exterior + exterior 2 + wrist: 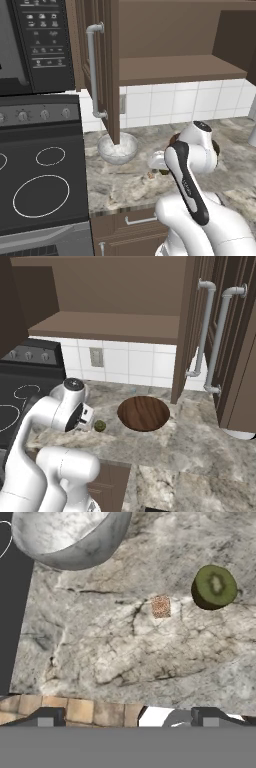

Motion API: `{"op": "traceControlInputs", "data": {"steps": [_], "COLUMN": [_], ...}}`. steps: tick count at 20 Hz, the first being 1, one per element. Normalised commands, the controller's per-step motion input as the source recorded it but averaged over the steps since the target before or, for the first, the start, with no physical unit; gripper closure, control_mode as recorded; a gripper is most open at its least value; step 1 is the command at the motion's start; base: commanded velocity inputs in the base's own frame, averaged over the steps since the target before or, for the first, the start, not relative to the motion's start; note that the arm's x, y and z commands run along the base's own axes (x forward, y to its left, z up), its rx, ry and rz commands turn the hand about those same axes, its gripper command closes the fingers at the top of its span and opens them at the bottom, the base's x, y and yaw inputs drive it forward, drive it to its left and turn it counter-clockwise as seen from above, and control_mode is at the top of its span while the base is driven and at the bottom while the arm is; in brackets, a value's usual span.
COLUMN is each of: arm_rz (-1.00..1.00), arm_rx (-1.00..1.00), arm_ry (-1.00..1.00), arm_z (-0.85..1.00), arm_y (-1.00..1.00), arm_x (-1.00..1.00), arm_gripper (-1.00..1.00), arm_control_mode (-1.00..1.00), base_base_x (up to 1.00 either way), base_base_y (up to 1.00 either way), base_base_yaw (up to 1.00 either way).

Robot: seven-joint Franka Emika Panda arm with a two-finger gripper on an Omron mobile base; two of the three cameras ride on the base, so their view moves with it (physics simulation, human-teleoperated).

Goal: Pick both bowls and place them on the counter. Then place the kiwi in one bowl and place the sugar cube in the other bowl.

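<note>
Claw [128, 719] spread wide, nothing between the dark tips, hanging over the front edge of the grey-beige marbled stone counter [100, 657] and looking down on it.

Nearest ahead of the claw: the tiny pale tan sugar cube [161, 606], lying flat on the bare counter, apart from everything else. Judged light, rigid but crumbly at the corners; a hard squeeze could chip it. Best taken from straight above, tips on two opposite flat faces, gentle closing. Small target, so centring matters.

Just beyond and to one side of the cube: the small olive-brown kiwi [214, 587], showing a green cut face upward in the hand view. Judged soft-fleshed, rounded skin, liable to roll or slip; take it across the widest part of the skin.

Further off on the other side: the grey-white marbled stone-look bowl [70, 537], upright on the counter near the black stovetop [40, 190]. Probably heavy, smooth; rim grip.

Farthest: the wide shallow dark brown wooden bowl [144, 413], on the counter past the kiwi. Both bowls already down.
</note>
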Motion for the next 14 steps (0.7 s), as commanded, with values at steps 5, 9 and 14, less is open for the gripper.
{"op": "traceControlInputs", "data": {"steps": [5,9,14], "arm_rz": [0.0,0.0,0.0], "arm_rx": [-0.05,-0.07,-0.06], "arm_ry": [0.0,0.0,0.0], "arm_z": [-0.16,-0.19,-0.26], "arm_y": [0.14,0.06,0.0], "arm_x": [0.37,0.35,0.34], "arm_gripper": [-1.0,-1.0,-1.0], "arm_control_mode": [-1.0,-1.0,-1.0], "base_base_x": [0.0,0.0,0.0], "base_base_y": [0.0,0.0,0.0], "base_base_yaw": [0.0,0.0,0.0]}}
